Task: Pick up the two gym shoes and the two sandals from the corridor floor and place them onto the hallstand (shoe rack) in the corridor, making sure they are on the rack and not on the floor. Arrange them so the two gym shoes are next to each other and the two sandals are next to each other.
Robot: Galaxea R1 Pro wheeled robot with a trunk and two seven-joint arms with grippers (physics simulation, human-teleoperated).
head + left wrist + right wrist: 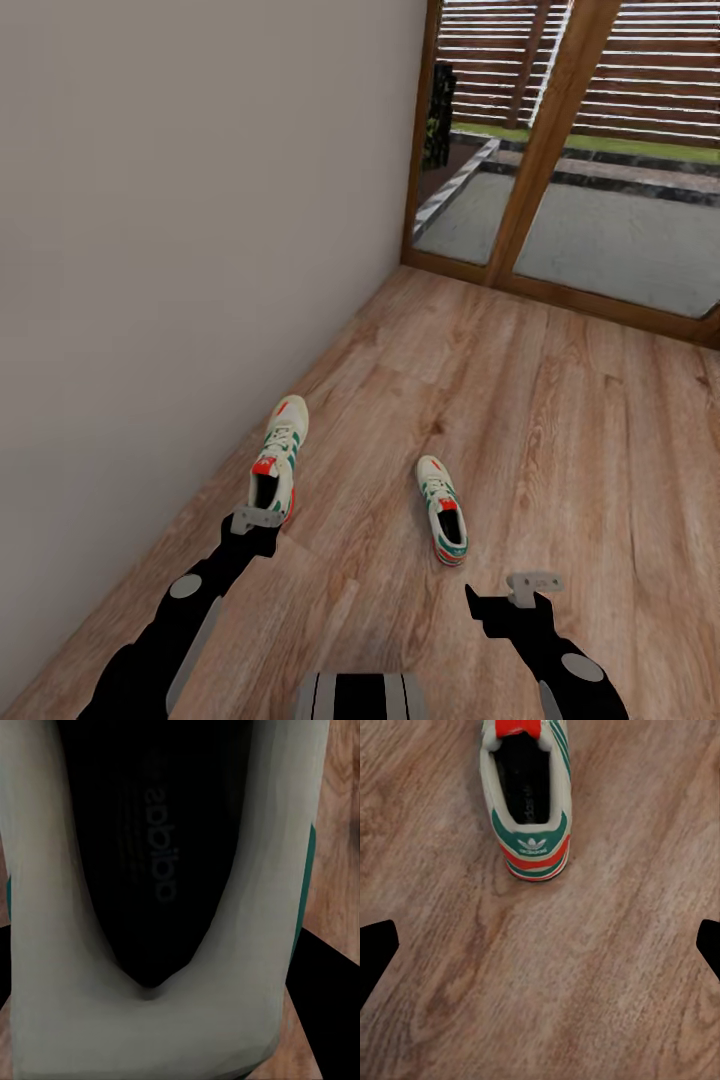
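Two gym shoes are in the corridor, white with green stripes and red-orange patches. One gym shoe [280, 455] is held up off the floor close to the wall, its toe pointing away from me. My left gripper [257, 520] is closed on its heel; the left wrist view looks into the shoe's dark inside [150, 840], with a finger on either side of the heel collar. The other gym shoe [443, 510] lies to the right, heel toward me. My right gripper [533, 585] hangs open over bare floor just behind that heel [534, 847]. The sandals and the hallstand are out of view.
A plain pale wall [150, 250] runs along the left side, close to the left shoe. Straight ahead stands a wood-framed glass door [560, 140] with a patio beyond. Wood-plank floor stretches to the right and ahead.
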